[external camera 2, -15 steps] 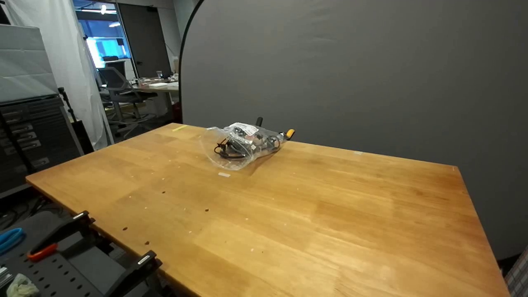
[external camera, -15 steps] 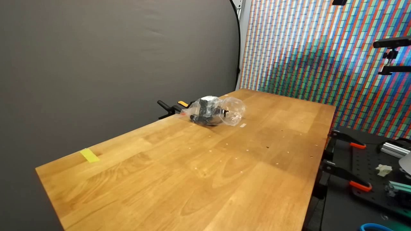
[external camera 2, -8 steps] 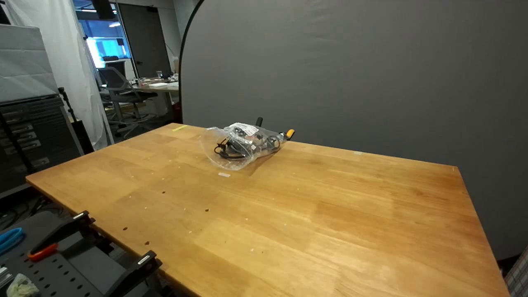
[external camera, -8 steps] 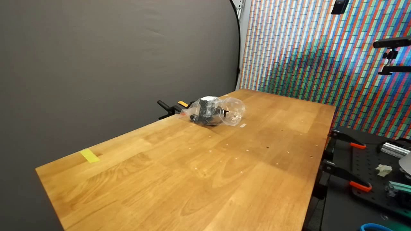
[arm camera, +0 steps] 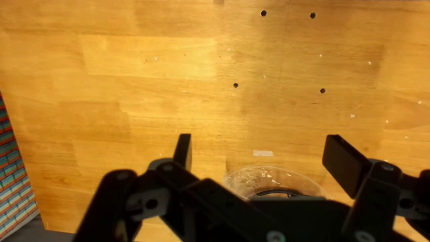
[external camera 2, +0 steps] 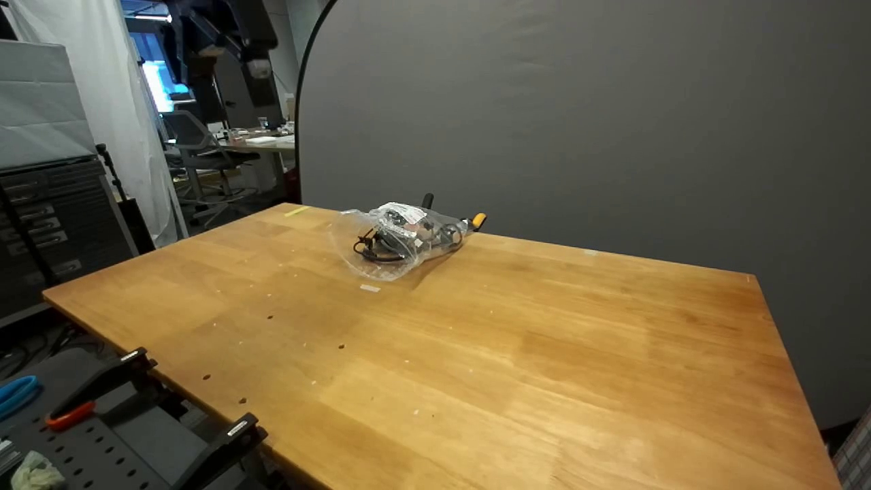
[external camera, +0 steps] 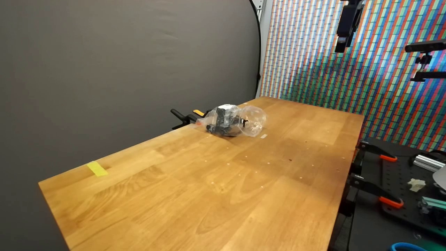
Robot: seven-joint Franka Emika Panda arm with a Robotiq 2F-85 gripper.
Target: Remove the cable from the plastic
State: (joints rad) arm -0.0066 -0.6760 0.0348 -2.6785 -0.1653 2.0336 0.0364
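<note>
The gripper [arm camera: 262, 154] is black nearly throughout. Its finger pads [arm camera: 344, 166] are plain rectangular blocks with flat faces and crisp edges. Straight black linkage bars [arm camera: 231, 210] end in rounded knuckles [arm camera: 383, 173], where small round pivot pins [arm camera: 388, 166] look a shade greyer. A grey metal bracket [arm camera: 162, 199] with a dark round hole shows on each side. Lower down sit round silvery screws [arm camera: 275, 236], one with a green glint. The broad dark housing [arm camera: 299, 213] has a straight edge. In both exterior views, a pale grey patch [external camera 2: 260, 68] breaks the black.
</note>
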